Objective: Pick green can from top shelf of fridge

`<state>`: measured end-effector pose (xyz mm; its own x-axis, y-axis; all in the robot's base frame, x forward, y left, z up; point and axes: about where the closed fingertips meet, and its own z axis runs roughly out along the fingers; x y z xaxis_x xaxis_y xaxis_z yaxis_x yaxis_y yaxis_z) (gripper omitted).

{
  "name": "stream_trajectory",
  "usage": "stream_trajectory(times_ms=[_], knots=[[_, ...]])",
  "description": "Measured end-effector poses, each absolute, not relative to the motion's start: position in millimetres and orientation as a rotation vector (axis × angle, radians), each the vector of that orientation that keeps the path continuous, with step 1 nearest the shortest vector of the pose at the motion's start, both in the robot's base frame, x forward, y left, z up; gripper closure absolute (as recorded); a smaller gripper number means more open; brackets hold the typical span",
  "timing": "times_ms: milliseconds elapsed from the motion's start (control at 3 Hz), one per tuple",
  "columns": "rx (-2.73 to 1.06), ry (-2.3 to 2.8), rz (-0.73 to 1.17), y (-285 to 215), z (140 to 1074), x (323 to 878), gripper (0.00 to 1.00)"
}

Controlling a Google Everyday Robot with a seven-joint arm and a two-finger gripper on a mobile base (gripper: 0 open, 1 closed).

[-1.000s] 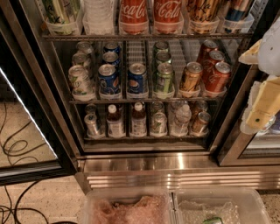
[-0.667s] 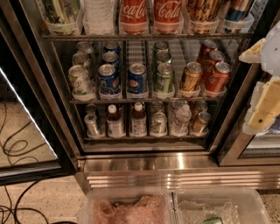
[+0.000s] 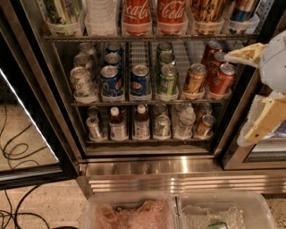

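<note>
Gripper (image 3: 236, 98) is hovering at the fridge's (image 3: 147, 169) right side, fingers (image 3: 246, 53) apart; green can (image 3: 62, 11) is sitting far-left on the top shelf (image 3: 147, 38), likely stiff, slick, best gripped mid-body.

We see the gripper (image 3: 234, 98) at the right edge of the view, in its upper half, entering from the right with only its front part in frame. Its two cream fingers are spread wide apart. The upper finger (image 3: 246, 53) lies almost level, its narrow tip pointing left. The lower finger (image 3: 267, 120) slants down and to the left, its tip well below the upper one. Both join a rounded white housing (image 3: 278, 62), cut off by the frame edge. We cannot see the arm behind it.
</note>
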<state>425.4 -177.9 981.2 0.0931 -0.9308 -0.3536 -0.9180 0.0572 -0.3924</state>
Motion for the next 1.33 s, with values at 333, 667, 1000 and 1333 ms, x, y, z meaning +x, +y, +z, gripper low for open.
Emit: stream_trajectory(times_ms=[333, 667, 1000, 1333], knots=[[-1.917, 1.696, -0.037, -169, 987, 423, 0.00], [-1.869, 1.712, -0.062, -177, 1002, 422, 0.00], [-1.846, 1.713, -0.101, -181, 1032, 427, 0.00], [-1.832, 1.675, -0.149, -175, 1066, 440, 0.00]])
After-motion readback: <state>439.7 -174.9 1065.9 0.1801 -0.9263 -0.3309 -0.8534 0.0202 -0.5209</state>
